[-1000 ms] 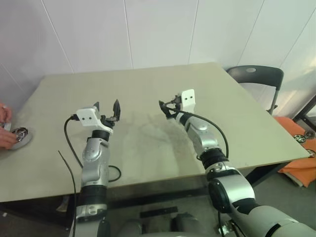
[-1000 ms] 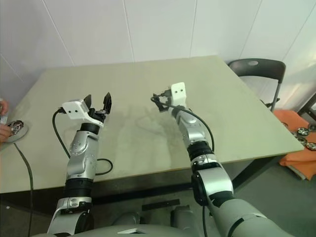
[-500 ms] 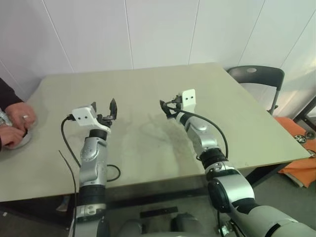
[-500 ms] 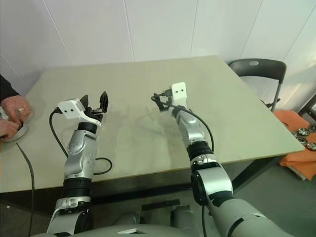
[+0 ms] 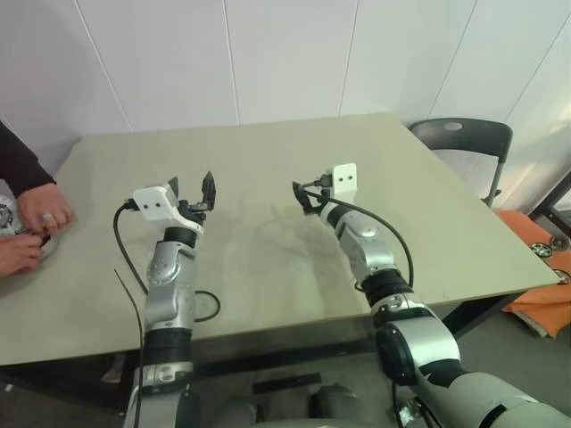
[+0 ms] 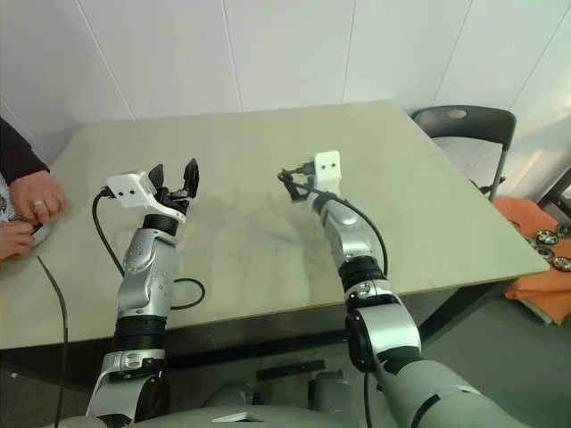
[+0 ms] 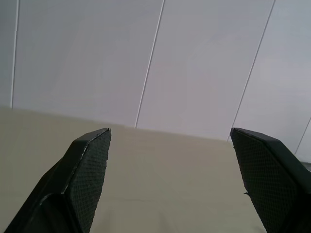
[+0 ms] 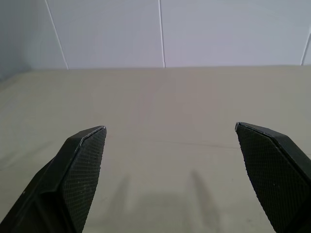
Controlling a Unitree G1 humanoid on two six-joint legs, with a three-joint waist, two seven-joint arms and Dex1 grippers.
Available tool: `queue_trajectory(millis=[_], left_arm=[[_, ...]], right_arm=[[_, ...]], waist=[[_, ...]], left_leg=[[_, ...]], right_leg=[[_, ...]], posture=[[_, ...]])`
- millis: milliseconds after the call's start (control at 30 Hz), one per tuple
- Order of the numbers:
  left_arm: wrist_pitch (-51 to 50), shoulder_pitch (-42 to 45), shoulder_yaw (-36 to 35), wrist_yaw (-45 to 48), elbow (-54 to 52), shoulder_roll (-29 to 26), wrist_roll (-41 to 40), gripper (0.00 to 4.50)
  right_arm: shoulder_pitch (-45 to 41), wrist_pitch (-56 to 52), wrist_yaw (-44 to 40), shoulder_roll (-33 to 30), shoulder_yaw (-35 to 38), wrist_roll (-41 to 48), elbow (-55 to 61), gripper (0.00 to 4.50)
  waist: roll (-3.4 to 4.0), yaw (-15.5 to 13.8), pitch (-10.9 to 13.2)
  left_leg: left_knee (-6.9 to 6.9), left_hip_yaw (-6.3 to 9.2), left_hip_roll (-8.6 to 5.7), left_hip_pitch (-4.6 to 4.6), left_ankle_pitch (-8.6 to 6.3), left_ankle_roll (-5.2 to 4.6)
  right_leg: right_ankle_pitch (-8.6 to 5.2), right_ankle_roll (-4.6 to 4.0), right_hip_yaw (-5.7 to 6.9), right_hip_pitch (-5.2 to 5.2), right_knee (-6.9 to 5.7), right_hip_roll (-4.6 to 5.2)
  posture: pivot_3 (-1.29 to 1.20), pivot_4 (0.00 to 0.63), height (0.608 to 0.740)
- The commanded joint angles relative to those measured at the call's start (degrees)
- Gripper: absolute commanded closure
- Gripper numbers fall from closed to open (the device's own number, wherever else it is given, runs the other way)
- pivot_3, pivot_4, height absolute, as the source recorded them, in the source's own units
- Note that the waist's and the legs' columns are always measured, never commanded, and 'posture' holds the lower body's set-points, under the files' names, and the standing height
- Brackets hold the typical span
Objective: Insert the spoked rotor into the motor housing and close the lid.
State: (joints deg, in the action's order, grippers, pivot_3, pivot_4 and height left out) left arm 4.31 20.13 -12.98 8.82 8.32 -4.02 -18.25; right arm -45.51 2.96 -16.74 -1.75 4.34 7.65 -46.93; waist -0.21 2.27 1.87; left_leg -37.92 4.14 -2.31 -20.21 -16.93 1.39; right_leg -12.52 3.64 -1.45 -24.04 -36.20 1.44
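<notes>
Both robot hands hover above the bare middle of the surface (image 5: 294, 152), empty. The left hand (image 5: 190, 198) has its two black fingers spread apart, as its wrist view confirms, with nothing between them but tabletop and wall. The right hand (image 5: 308, 197) is likewise spread wide, its fingers (image 8: 80, 165) framing bare tabletop.

The task's parts are not near either hand. At the far left edge of the surface, a person's hands (image 5: 34, 225) rest over a small round object; it is mostly covered, so I cannot tell whether it is the spoked rotor, the motor housing, or both together. A sliver of a metal part (image 5: 5, 214) shows at the frame edge beside them.

The relation that matters: whatever the robot must pick up lies well to its left, beyond the left hand. The left arm is clearly the nearer one; the right would have to cross the body. Judging from this, nothing can start until the person's hands clear
</notes>
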Motion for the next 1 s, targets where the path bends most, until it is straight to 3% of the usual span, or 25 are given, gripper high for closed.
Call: queue_trajectory(millis=[33,1000], left_arm=[[1.5,1.8,-0.1,0.3,-0.6,0.0,-0.2,0.32],[-0.6,0.3,-0.4,0.2,-3.3,-1.4,-0.3,0.32]], right_arm=[[-2.3,-0.4,-1.2,-0.2,0.6,1.3,3.1,0.06],[-1.6,-0.1,-1.5,2.3,1.3,2.0,2.3,0.06]], waist=[[0.00,0.0,0.0],[0.00,0.0,0.0]], left_leg=[[0.00,0.00,0.00,0.00,0.00,0.00],[0.00,0.01,0.00,-0.01,0.00,0.00]], right_leg=[[0.00,0.00,0.00,0.00,0.00,0.00],[0.00,0.00,0.00,0.00,0.01,0.01]], posture=[[0.00,0.000,0.740],[0.00,0.000,0.740]])
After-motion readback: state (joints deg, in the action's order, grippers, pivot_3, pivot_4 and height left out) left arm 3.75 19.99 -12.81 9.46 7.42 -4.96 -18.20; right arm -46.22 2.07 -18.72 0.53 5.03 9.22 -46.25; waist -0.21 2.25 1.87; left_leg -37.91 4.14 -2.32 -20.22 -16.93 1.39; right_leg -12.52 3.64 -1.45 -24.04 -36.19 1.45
